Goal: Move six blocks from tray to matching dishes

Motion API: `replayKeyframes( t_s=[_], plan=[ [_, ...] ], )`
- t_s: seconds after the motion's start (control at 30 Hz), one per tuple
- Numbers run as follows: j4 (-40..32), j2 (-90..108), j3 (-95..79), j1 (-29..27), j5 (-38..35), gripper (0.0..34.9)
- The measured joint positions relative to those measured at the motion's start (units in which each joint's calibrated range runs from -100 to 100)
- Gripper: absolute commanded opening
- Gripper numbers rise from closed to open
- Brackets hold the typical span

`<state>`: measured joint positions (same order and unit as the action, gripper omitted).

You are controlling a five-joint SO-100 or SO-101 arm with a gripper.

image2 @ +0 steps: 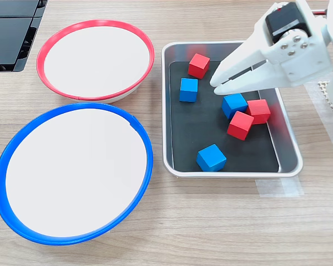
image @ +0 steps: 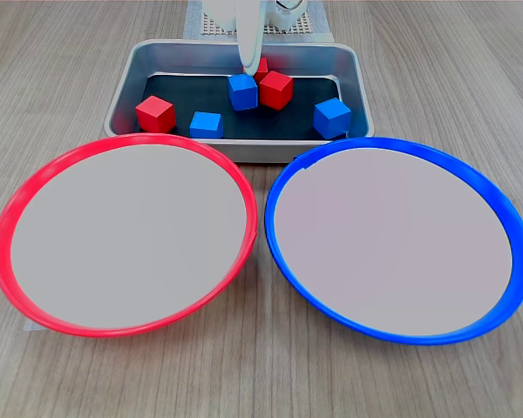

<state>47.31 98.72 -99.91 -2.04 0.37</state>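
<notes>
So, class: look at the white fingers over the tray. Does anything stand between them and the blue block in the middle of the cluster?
Nothing visible does. The fingers hang just above that blue block, with only air between; two red blocks crowd its side.

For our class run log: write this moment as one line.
blocks: six in tray | red dish: empty | blue dish: empty | end effector: over tray, holding nothing

Light wood-grain tabletop (image2: 211,221) under everything, evenly lit. Black panels (image2: 11,33) far from gripper, at second exterior view's top left. White perforated mat (image2: 330,105) just behind gripper.
</notes>
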Motion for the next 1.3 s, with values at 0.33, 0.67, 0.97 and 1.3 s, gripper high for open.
replayKeyframes(
  t_s=[0.33, 0.67, 0.97, 1.3],
  plan=[
    [0.0, 0.0, 0.0, -0.3, 0.0, 0.1],
    [-5.3, -22.8, 10.8, -8.6, -2.8, 5.1],
    [-2.5, -48.5, 27.5, -17.7, -6.4, 16.4],
    [2.2, -70.2, 41.0, -22.7, -6.7, 15.9]
  ],
)
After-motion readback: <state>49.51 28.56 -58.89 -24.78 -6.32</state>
